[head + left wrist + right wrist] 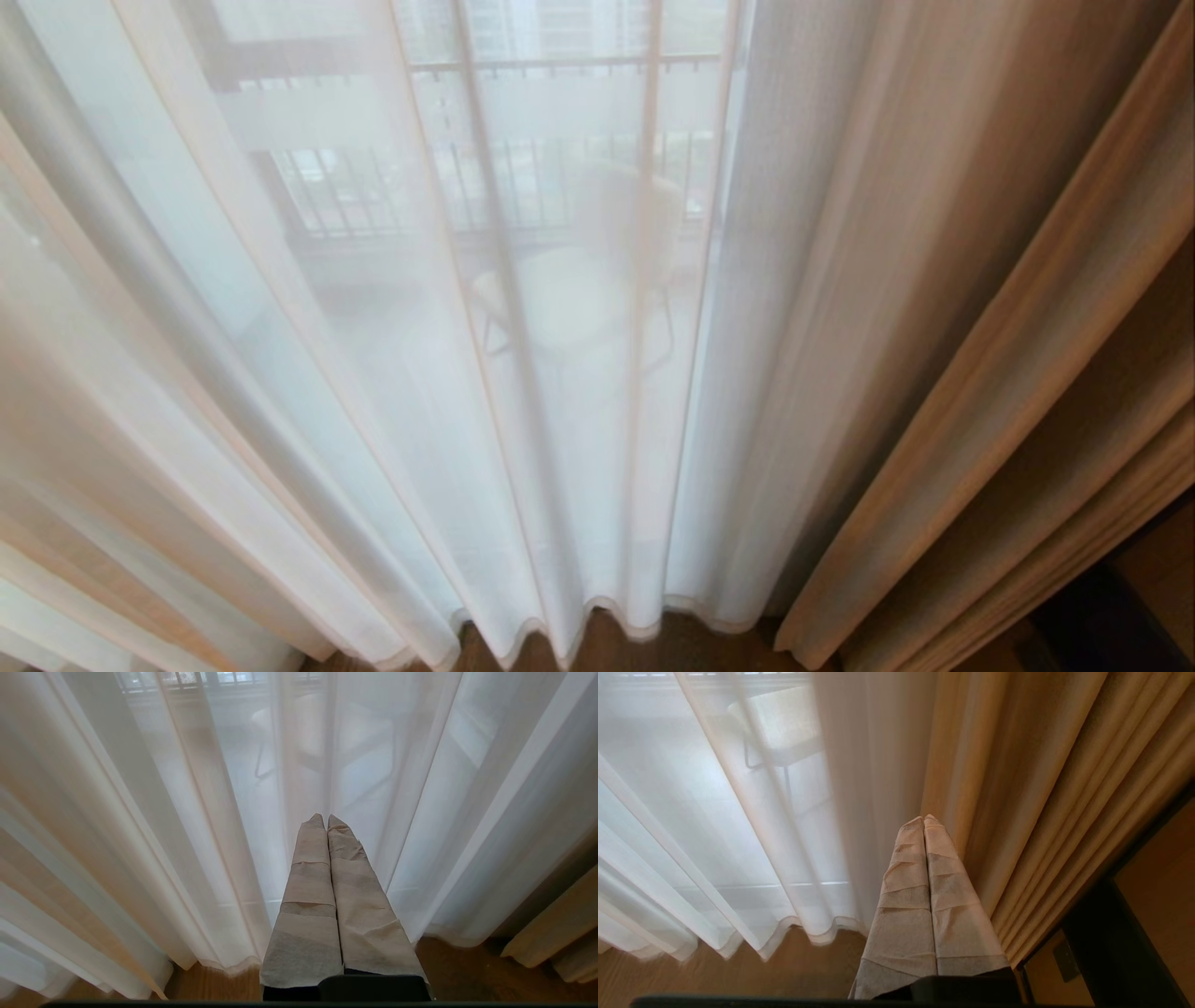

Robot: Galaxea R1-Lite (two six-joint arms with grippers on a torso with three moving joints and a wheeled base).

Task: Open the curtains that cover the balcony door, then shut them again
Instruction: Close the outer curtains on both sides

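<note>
Left gripper: nearest item in the left wrist view, lower centre of frame; two long tapering fingers wrapped in creased beige tape, pressed together along their whole length, holding nothing; tips just short of the sheer folds.
Right gripper: lower centre of the right wrist view; same taped, wrinkled wrapping, the two fingers closed against each other, empty; tips point at the seam where sheer meets heavy drape.
Floor: brown wood-grain boards, a narrow strip at the bottom edge of the head view, just under the hems.
Dark upright: black-brown post, lower right of the right wrist view, beside the drape folds.
Curtains, heavy layer: beige woven fabric in deep vertical pleats, right third of the head view, falling to the floor.
Curtains, sheer layer: thin white translucent cloth, soft rounded folds with a wavy hem, covering the centre and left of the head view; drawn across the glass.
Balcony door: seen only through the sheer, upper part of the head view; a dark frame bar and a pale frosted horizontal band; any characters on it cannot be read.
Chair: pale rounded seat on thin dark legs, blurred behind the sheer, centre of frame.
Railing: thin dark vertical bars, upper centre, farthest back.
Writing: none legible.
</note>
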